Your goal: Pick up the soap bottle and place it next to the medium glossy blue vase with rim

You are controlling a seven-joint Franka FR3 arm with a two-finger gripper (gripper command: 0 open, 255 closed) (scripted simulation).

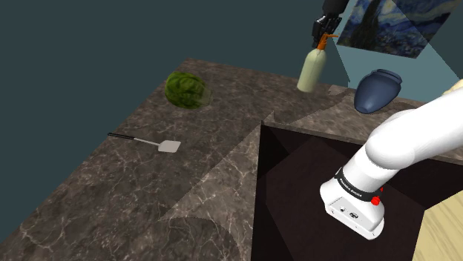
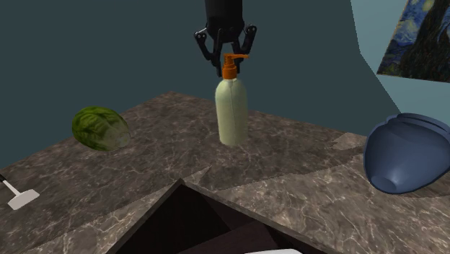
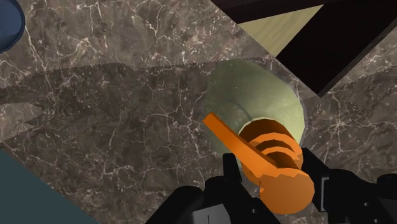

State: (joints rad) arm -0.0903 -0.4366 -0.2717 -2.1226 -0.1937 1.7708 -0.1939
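A pale green soap bottle (image 1: 312, 70) (image 2: 232, 112) (image 3: 254, 95) with an orange pump stands upright on the marble counter (image 1: 215, 126). My black gripper (image 1: 322, 37) (image 2: 229, 65) (image 3: 277, 175) hangs straight above it, open, with one finger on either side of the pump head and a small gap showing. The glossy blue vase (image 1: 377, 90) (image 2: 407, 155) (image 3: 7, 25) with a rim sits on the same counter, a short way off toward the shoulder view's right.
A green leafy head (image 1: 187, 89) (image 2: 101, 128) and a spatula (image 1: 159, 143) (image 2: 20, 196) lie on the counter at the shoulder view's left. A dark recess (image 1: 297, 185) (image 2: 195, 224) opens near the stand. A starry painting (image 1: 393, 22) leans behind the vase.
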